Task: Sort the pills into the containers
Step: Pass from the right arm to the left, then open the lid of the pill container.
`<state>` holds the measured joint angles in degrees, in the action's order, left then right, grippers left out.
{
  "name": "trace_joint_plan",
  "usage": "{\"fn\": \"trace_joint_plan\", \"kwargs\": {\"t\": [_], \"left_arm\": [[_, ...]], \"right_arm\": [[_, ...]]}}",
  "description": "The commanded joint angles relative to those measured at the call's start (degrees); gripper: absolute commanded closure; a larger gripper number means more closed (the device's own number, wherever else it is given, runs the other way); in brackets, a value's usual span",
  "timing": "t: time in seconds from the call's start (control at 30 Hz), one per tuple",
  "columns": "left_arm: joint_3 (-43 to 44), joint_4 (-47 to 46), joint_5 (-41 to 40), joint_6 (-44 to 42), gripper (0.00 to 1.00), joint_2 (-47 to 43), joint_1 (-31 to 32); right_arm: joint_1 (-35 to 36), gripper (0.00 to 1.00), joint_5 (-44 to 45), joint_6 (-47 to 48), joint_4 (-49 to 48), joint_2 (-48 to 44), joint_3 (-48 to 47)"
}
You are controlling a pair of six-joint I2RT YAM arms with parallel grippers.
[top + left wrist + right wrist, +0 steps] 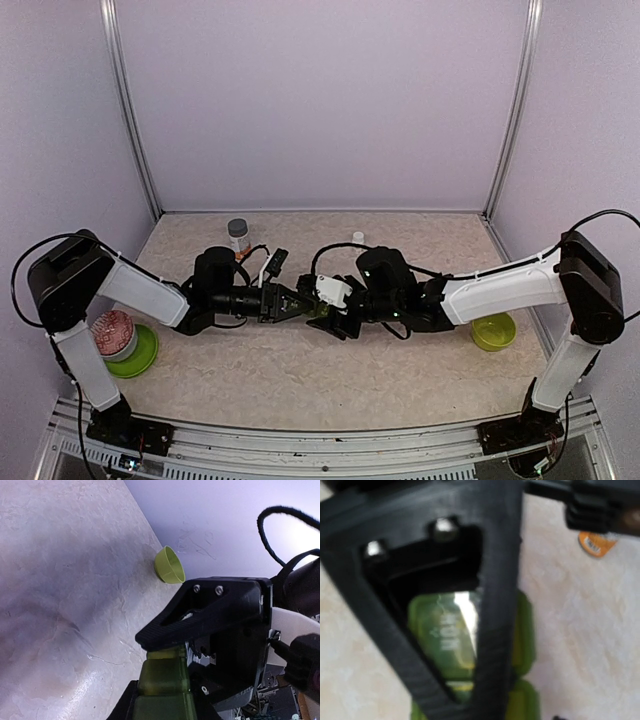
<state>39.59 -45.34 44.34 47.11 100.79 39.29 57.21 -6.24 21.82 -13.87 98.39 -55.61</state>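
The olive-green pill box (320,312) is held between the two grippers at mid-table. My left gripper (302,303) is shut on it. In the left wrist view the box (164,680) runs out from between my dark fingers, its lids closed. My right gripper (336,314) meets the box's far end. One of its black triangular fingers (200,611) lies over the end compartment. In the right wrist view that finger (495,605) crosses the box's lettered lid (442,630). Its other finger is hidden. No pills show.
A grey-capped pill bottle (238,234) and a small white cap (357,237) stand at the back. A lime-green bowl (494,331) sits at the right, also in the left wrist view (170,566). A green plate (145,352) with a red-and-white bowl (113,333) sits at the left.
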Motion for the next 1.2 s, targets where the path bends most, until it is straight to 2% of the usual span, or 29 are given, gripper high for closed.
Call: {"fn": "trace_joint_plan", "kwargs": {"t": [0.0,0.1,0.27,0.43,0.77,1.17], "left_arm": [[0.67,-2.23,0.50,0.71,0.86,0.43,0.13],[0.51,-1.64,-0.64,2.27,0.85,-0.14,-0.11],[0.40,-1.09,-1.56,4.57,0.85,-1.31,-0.49],[0.56,-0.41,-2.02,6.55,0.83,-2.57,-0.53],[0.92,0.69,-3.41,8.25,0.82,-4.14,-0.44],[0.92,0.39,-3.41,8.52,0.82,-3.72,0.04]], "right_arm": [[0.53,0.21,1.47,-0.12,-2.20,-1.14,0.61],[0.62,0.06,2.47,0.19,-1.66,-2.74,1.51],[0.80,0.03,5.33,0.00,-3.34,-6.97,5.34],[1.33,0.07,9.66,2.04,-6.40,-9.08,9.09],[5.27,0.17,19.38,7.97,-8.54,-5.27,7.29],[7.24,0.30,23.26,11.32,-7.43,-2.31,3.79]]}}
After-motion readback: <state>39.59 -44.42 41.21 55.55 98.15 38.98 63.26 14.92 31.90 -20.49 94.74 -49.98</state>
